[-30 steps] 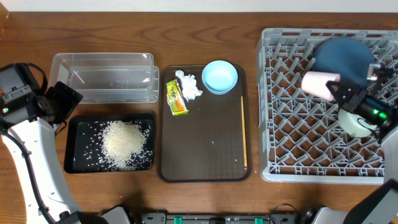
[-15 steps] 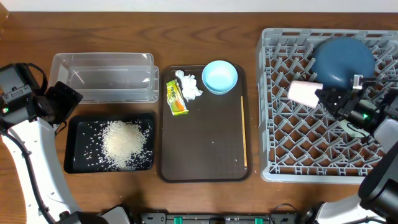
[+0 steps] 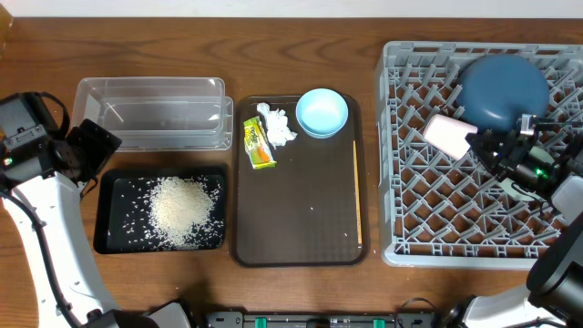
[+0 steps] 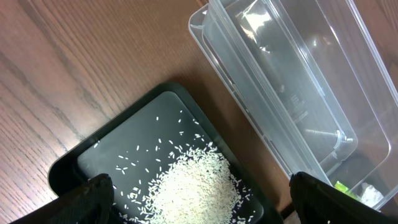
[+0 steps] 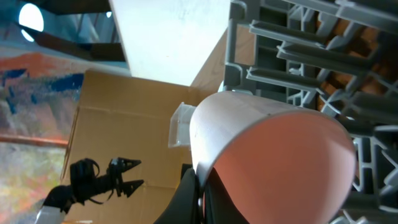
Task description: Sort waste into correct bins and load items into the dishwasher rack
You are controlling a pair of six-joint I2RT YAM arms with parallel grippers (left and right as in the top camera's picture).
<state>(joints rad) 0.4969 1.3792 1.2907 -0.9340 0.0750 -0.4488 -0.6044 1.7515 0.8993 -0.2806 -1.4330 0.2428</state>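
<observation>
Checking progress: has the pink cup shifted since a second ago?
Yes. The pink cup, in the right tool, moved left in the overhead view, away from the blue bowl toward the rack's left edge.

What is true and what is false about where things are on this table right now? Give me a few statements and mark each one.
1. The rice lies in the black tray. True.
2. The clear tub holds the tissue. False: the tub looks empty; the tissue lies on the brown tray, beside the wrapper.
3. The right fingers grip the pink cup over the rack. True.
4. The light-blue bowl stands in the rack. False: it sits on the brown tray.
</observation>
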